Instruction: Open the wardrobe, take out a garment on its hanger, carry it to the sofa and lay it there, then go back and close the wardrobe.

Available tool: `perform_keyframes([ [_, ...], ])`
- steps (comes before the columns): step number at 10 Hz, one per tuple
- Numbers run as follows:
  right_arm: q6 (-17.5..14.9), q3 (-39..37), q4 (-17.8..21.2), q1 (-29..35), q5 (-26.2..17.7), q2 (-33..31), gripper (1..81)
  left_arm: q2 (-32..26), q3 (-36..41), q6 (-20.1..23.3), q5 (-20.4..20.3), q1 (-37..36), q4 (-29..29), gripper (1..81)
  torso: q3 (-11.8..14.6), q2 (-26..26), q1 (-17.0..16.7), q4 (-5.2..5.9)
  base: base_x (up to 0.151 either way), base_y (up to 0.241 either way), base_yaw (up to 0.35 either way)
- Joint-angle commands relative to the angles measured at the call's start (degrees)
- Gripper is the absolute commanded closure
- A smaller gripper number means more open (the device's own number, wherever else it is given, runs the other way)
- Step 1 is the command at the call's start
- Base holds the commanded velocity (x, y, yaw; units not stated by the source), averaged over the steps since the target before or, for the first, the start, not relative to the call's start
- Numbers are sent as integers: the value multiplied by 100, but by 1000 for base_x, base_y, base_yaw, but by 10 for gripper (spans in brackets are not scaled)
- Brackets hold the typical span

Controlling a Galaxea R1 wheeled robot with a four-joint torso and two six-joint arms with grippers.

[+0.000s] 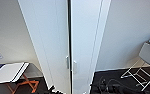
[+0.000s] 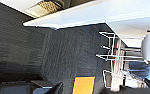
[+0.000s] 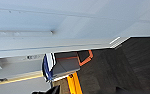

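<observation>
Wardrobe (image 1: pixel 66 37) dead ahead of me, right door slightly ajar, dark seam running down the middle. Paired white handles (image 1: pixel 71 64) sit either side of that seam, low in the head view. Door edges not quite flush, narrow dark gap between them.

Beyond my left arm: low white counter (image 1: pixel 8 72) on orange legs (image 1: pixel 28 86), hard against the wall. Beyond my right arm: white wire-frame chair (image 1: pixel 146 67), standing apart from the wardrobe's side panel. Dark carpet (image 2: pixel 66 55) between them, open floor under the left wrist camera. My black right pincer by the wardrobe's base, towards the chair.

Right wrist camera looks along the wardrobe's bottom edge (image 3: pixel 66 47) to the counter.

Left pincer and right pincer: both wide open, nothing gripped.
</observation>
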Motion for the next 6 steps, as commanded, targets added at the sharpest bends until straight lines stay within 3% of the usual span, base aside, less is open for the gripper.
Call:
perform_keyframes([
  [1,-888,-575,197,26,-546,261,10,242,-284,863,284,99,-241,10,0,0,0,0,0,0,0],
  [4,-1687,-1574,206,-818,-424,419,10,767,-854,1591,125,899,-241,10,0,0,0,0,0,0,0],
  [6,-2057,-2148,198,-1345,-415,525,10,1191,-1330,2113,64,1366,-232,10,0,-2,0,0,0,0,0],
])
